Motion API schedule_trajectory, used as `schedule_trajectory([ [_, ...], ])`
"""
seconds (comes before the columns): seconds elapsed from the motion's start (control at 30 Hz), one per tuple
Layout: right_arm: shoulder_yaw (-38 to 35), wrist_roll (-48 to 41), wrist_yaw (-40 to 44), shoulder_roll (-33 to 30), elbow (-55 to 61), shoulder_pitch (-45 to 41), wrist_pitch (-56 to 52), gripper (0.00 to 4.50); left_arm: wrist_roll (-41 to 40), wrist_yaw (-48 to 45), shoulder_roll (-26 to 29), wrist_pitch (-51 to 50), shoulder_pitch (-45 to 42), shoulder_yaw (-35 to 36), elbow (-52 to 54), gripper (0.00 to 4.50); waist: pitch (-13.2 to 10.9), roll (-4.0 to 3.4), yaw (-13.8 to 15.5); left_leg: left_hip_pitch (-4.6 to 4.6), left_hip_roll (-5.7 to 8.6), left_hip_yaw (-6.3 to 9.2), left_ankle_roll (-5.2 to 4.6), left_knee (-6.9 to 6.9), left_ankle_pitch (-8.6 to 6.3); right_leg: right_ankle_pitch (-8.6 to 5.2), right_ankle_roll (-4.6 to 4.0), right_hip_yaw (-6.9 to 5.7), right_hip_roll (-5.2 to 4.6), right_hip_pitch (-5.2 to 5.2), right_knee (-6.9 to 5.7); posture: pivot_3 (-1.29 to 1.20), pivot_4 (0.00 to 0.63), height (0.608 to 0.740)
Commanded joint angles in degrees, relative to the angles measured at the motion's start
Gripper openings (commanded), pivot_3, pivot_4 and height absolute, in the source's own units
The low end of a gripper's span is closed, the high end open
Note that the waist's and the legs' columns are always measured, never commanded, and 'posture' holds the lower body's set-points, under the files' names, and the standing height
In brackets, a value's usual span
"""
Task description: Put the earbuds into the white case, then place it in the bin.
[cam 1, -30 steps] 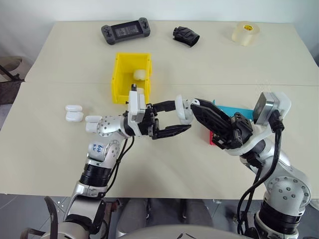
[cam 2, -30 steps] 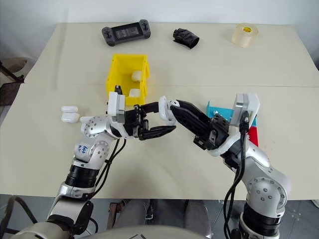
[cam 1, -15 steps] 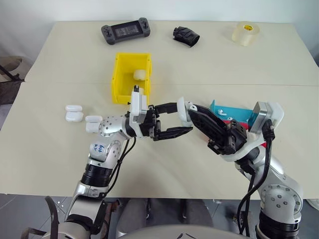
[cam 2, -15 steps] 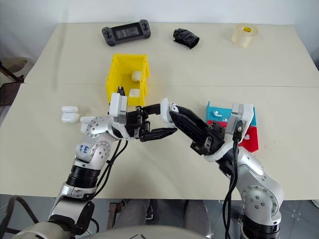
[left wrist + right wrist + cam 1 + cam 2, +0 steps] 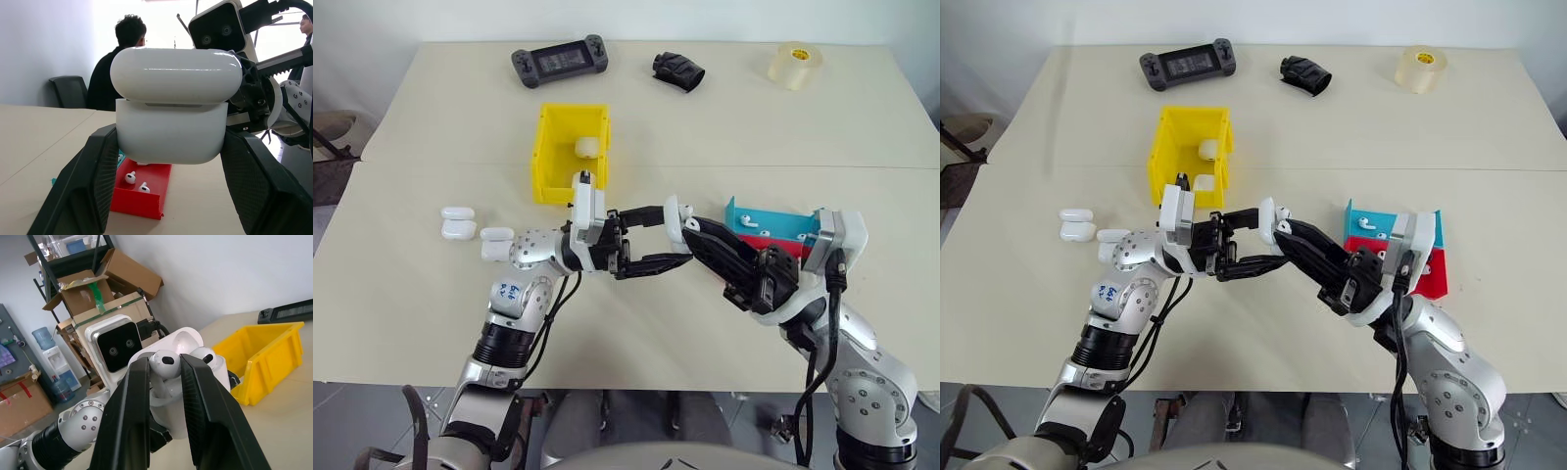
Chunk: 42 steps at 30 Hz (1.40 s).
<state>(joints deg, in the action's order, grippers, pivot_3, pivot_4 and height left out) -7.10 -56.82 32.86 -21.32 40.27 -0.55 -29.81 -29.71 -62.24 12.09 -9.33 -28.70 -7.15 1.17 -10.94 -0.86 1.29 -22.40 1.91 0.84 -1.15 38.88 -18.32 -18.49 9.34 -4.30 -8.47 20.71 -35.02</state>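
Note:
My left gripper is shut on the white case and holds it in the air over the middle of the table. The case's body sits between the fingers, with its lid hinged up. At the case's open mouth, my right gripper is shut on one of the earbuds. A second earbud sits in the case beside it. The yellow bin stands farther back on the table with two cases inside.
A teal tray and a red tray with loose earbuds lie to the right. Two spare cases lie at the left. At the far edge are a game controller, a black object and a tape roll. A person sits in the background.
My right arm's wrist has dropped lower, uncovering the teal tray, while its fingertips stay at the case. The left gripper has kept still with the case.

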Motion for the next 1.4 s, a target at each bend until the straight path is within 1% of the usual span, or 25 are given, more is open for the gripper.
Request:
schedule_trajectory([
  [0.03, -0.8, -0.7, -0.9, -1.2, -1.3, 1.3, -0.6, 0.56, -1.9, 0.0, -0.7, 1.0, -2.1, 1.5, 1.9, 2.77, 0.0, 0.00, 0.0, 0.00, 0.00, 0.00, 0.00, 0.00, 0.00, 0.00, 0.00, 0.00, 0.00, 0.00, 0.00, 0.00, 0.150, 0.740],
  [0.07, -1.1, -0.8, -1.0, -1.4, -1.5, 1.2, -0.5, 0.56, -2.0, 0.0, -0.7, 1.0, -2.1, 1.5, 2.0, 2.77, 0.0, 0.00, 0.0, 0.00, 0.00, 0.00, 0.00, 0.00, 0.00, 0.00, 0.00, 0.00, 0.00, 0.00, 0.00, 0.00, 0.150, 0.740],
  [0.13, -1.4, -3.5, -0.5, -2.3, -1.4, 1.5, -1.6, 1.26, -1.9, 0.0, -0.6, 1.1, -2.0, 1.5, 2.0, 2.77, 0.0, 0.01, 0.1, 0.00, -0.01, 0.01, 0.00, 0.00, 0.00, 0.00, 0.00, 0.00, 0.00, -0.01, 0.01, 0.00, 0.150, 0.740],
  [0.23, -1.4, -1.2, -0.6, -3.0, -1.7, 1.2, -0.2, 2.18, -1.8, -0.1, -0.7, 1.1, -2.1, 1.6, 2.0, 2.77, 0.0, 0.02, 0.1, 0.00, 0.00, 0.01, 0.00, 0.00, 0.00, 0.00, 0.00, -0.02, 0.00, -0.03, 0.04, 0.00, 0.150, 0.740],
  [0.37, -3.2, -0.8, 2.5, -7.0, -0.4, 1.6, 0.4, 3.48, -0.3, -0.8, 1.0, 0.7, -1.8, 1.4, 2.2, 2.77, 0.0, 0.02, 0.1, 0.00, 0.00, 0.00, 0.00, 0.00, 0.00, 0.00, 0.00, -0.02, 0.00, -0.03, 0.04, 0.00, 0.150, 0.740],
  [0.43, -5.8, -1.9, 3.2, -9.3, -0.8, 2.9, 0.2, 3.48, -0.5, -1.4, 2.7, -0.3, -1.2, 1.6, 2.9, 2.77, 0.0, 0.04, 0.1, -0.01, -0.01, 0.01, -0.01, 0.00, 0.00, 0.00, 0.00, -0.03, 0.00, -0.04, 0.06, 0.00, 0.150, 0.740],
  [0.5, -8.5, -1.8, 4.1, -11.2, -1.6, 4.3, 0.7, 3.48, 1.7, -1.5, 5.1, -0.3, -0.8, 0.9, 2.9, 2.77, 0.0, 0.04, 0.1, 0.00, -0.02, 0.00, -0.01, 0.00, 0.00, 0.00, 0.00, -0.03, 0.00, -0.05, 0.06, 0.00, 0.150, 0.740],
  [0.57, -11.3, 0.0, 6.6, -14.4, -2.8, 5.9, 1.2, 3.48, 8.7, -1.6, 9.5, 2.3, -0.9, -1.9, 2.3, 2.77, 0.0, 0.04, 0.1, 0.00, -0.01, 0.00, -0.01, 0.00, 0.00, 0.00, 0.00, -0.03, 0.00, -0.05, 0.07, 0.00, 0.150, 0.740],
  [0.67, -11.9, 3.0, 9.2, -18.1, -3.3, 6.2, 1.4, 2.87, 18.1, -0.3, 14.4, 5.7, -2.7, -5.8, 1.8, 2.77, 0.0, 0.05, 0.1, 0.01, 0.01, -0.04, -0.02, -0.03, -0.01, 0.00, 0.00, -0.03, 0.00, -0.07, 0.12, 0.00, 0.150, 0.740],
  [0.73, -9.5, 5.3, 9.5, -19.4, -2.8, 4.5, 1.3, 2.18, 20.8, 0.3, 15.7, 5.4, -3.8, -7.4, 1.9, 2.77, 0.0, 0.06, 0.2, 0.01, -0.01, -0.05, -0.02, -0.04, -0.01, 0.00, 0.00, -0.03, 0.01, -0.06, 0.14, 0.00, 0.150, 0.740],
  [0.83, -2.5, 11.6, 8.9, -20.3, -2.1, -0.8, 1.2, 1.11, 25.7, 1.3, 16.3, 3.1, -6.3, -10.7, 2.0, 2.77, 0.0, 0.07, 0.1, 0.00, -0.03, -0.04, -0.02, -0.03, -0.01, 0.00, 0.00, -0.02, 0.01, -0.06, 0.15, 0.00, 0.150, 0.740],
  [0.87, -0.5, 12.8, 8.9, -20.1, -1.8, -2.2, 1.0, 0.83, 26.2, 1.3, 16.1, 2.4, -6.7, -11.4, 2.2, 2.77, 0.0, 0.07, 0.1, 0.00, -0.02, -0.04, -0.02, -0.02, -0.01, 0.00, 0.00, -0.02, 0.01, -0.05, 0.15, 0.00, 0.150, 0.740],
  [0.93, 2.3, 13.5, 7.6, -18.9, -1.7, -4.8, -0.1, 0.06, 26.2, 1.8, 15.3, 0.6, -7.0, -11.8, 3.1, 2.77, 0.0, 0.07, 0.1, -0.01, -0.02, -0.03, -0.02, -0.08, -0.01, 0.00, 0.00, -0.02, 0.01, -0.02, 0.14, 0.00, 0.150, 0.740],
  [1.0, 5.3, 13.9, 7.1, -17.8, -1.6, -7.0, -1.3, 0.03, 26.2, 2.0, 14.9, -1.1, -7.2, -12.4, 4.1, 2.77, -0.1, 0.09, 0.1, -0.02, -0.05, 0.01, -0.02, -0.12, -0.01, 0.00, 0.00, -0.06, 0.01, -0.01, 0.14, 0.00, 0.150, 0.740],
  [1.1, 7.6, 13.7, 7.2, -17.1, -2.2, -8.7, -3.0, 0.03, 26.3, 1.9, 14.7, -1.6, -7.0, -13.0, 4.6, 2.77, -0.1, 0.12, 0.1, -0.05, -0.06, 0.02, -0.02, -0.13, -0.01, 0.00, 0.00, -0.08, 0.00, 0.01, 0.15, 0.00, 0.150, 0.740],
  [1.2, 9.8, 16.4, 6.3, -16.5, -4.3, -10.2, -3.5, 0.03, 25.7, 2.3, 14.3, -1.3, -6.8, -12.7, 4.9, 2.77, -0.1, 0.14, 0.2, -0.06, -0.10, 0.05, -0.02, -0.07, 0.00, 0.00, 0.00, -0.11, -0.02, -0.03, 0.15, 0.00, 0.150, 0.740],
  [1.33, 9.8, 17.8, 7.4, -16.4, -6.4, -10.0, -3.0, 0.03, 24.6, 2.5, 14.0, -0.6, -6.7, -11.5, 5.0, 2.77, -0.1, 0.15, 0.2, -0.06, -0.06, 0.04, -0.02, 0.00, 0.00, 0.00, 0.00, -0.11, -0.02, -0.05, 0.13, 0.00, 0.150, 0.740],
  [1.4, 8.3, 18.4, 8.9, -17.3, -8.1, -8.6, -1.9, 0.03, 22.8, 2.5, 13.9, 0.0, -6.0, -10.0, 5.5, 2.77, -0.1, 0.15, 0.1, -0.05, -0.06, 0.03, -0.02, 0.00, 0.00, 0.00, 0.00, -0.10, -0.01, -0.04, 0.11, 0.00, 0.150, 0.740],
])
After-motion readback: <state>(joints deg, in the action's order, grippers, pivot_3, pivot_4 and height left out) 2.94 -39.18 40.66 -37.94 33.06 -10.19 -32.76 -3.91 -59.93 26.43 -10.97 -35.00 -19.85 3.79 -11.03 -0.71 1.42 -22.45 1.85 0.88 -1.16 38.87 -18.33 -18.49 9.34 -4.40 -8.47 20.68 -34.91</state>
